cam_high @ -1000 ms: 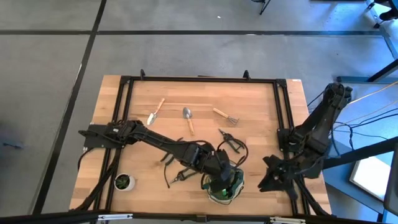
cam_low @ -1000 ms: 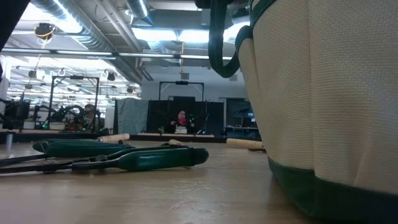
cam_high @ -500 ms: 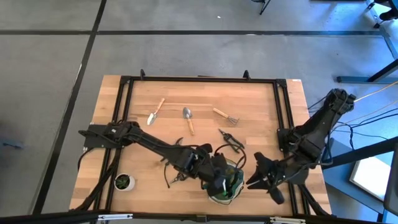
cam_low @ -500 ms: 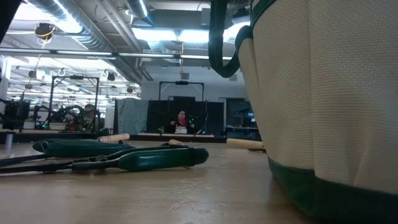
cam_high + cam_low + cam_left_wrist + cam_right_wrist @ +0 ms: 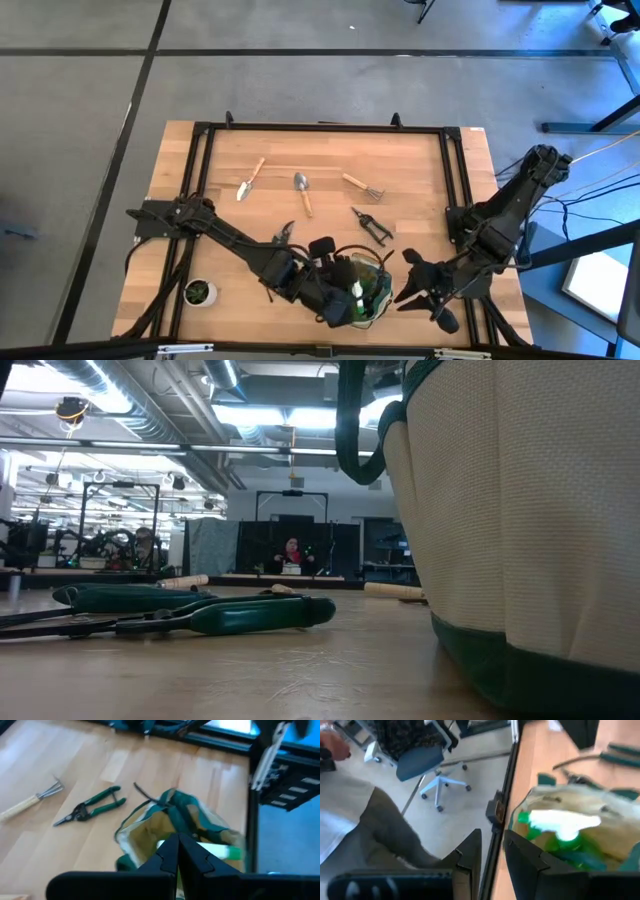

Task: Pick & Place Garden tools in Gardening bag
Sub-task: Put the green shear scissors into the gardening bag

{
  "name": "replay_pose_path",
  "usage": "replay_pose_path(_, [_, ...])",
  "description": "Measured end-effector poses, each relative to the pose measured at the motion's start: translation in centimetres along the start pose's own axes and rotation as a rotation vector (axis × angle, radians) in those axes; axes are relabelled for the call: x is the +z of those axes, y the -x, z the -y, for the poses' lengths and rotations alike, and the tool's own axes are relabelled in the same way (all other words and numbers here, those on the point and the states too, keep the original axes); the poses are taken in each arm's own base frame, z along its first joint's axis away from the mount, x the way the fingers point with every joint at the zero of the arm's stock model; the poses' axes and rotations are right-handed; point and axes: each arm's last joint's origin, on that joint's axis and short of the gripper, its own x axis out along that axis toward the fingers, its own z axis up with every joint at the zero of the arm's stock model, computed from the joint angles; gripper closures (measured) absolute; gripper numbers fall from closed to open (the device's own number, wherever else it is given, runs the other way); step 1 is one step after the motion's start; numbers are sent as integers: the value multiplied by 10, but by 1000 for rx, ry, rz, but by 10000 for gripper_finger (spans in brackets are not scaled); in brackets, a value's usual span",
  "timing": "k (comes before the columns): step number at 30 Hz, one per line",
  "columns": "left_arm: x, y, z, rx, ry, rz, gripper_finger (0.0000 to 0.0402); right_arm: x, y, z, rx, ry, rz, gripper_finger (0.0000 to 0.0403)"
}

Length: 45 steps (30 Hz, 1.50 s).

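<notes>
High view is showing my left gripper (image 5: pixel 345 300) hovering over the gardening bag (image 5: pixel 372 297), fingers pressed together and holding nothing. My right gripper (image 5: pixel 418 292) is waiting just beside it, jaws slightly parted. I am risking snagging a loop handle and tipping it. Inside, the spray bottle (image 5: pixel 559 827) is lying with its white trigger head uppermost.

Grey floor (image 5: pixel 80 80) (dark-lined), blue office chair (image 5: pixel 422 762).
</notes>
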Motion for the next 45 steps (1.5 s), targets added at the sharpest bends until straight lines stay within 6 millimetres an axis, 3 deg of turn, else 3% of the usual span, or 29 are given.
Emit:
replay_pose_path(5, [0,10,11,-43,-11,56,400,-2,-19,-2,10,-15,4,316])
replay_pose_path(12, [-25,-10,15,-76,94,74,400,2,-24,-3,2,-14,64,316])
replay_pose_path(18, [-46,-7,-17,-219,285,260,400,4,-23,-1,-5,-4,65,316])
replay_pose_path(24, [-74,-9,-75,-347,367,362,400,10,-26,11,-43,25,58,317])
replay_pose_path(31, [-102,-4,-129,-358,498,408,400,11,-30,36,-34,95,-112,317])
replay_pose_path(36, [-116,1,-144,-332,544,444,400,8,-26,43,-96,191,-315,316])
replay_pose_path(39, [-120,3,-146,-328,572,447,400,17,-28,41,-160,288,-366,316])
replay_pose_path(45, [-122,2,-145,-332,579,438,400,35,-49,30,-218,448,-475,316])
